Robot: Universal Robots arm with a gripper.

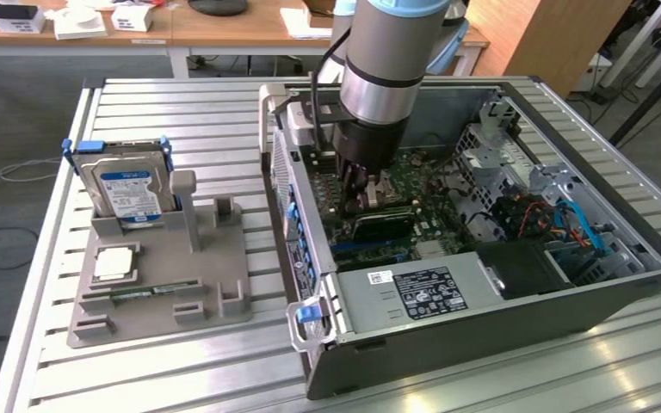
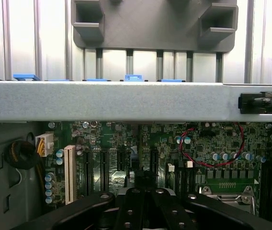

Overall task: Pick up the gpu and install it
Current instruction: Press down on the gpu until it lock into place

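Two black fingers point(image 2: 126, 206) of the claw point(image 1: 361, 200) are pressing together at the tips, jaws closed w/ no gap showing btwn them. The claw is hanging nose-down inside the open pc case point(image 1: 606, 301), tips low over the motherboard point(image 2: 208, 143).

The gpu point(image 1: 384, 225) is sitting just below the claw tips in the exterior view, inside the case, right on the board. It's looking like a flat dark card w/ a black cover, corners rounded, a thin greenish edge running along its upper side. Whether the tips are touching or pinching it, can't tell.

Directly under the claw in the wrist view, a row of black expansion slots point(image 2: 102, 167) is running across the board. A white slot point(image 2: 70, 173) is standing a bit further out, and a red wire point(image 2: 212, 163) is looping over the board on the other side.

Beyond the claw, the grey case wall point(image 2: 126, 100) is crossing the wrist view. The labelled power supply point(image 1: 416, 292) is lying in front of the gpu, at the case's near end.

Well apart from the claw, outside the case, a grey parts stand point(image 1: 158, 284) is resting on the slatted metal table point(image 1: 169, 120). A hard drive point(image 1: 127, 191) w/ blue-white label is standing upright in it, and a green memory stick point(image 1: 135, 292) is lying flat.
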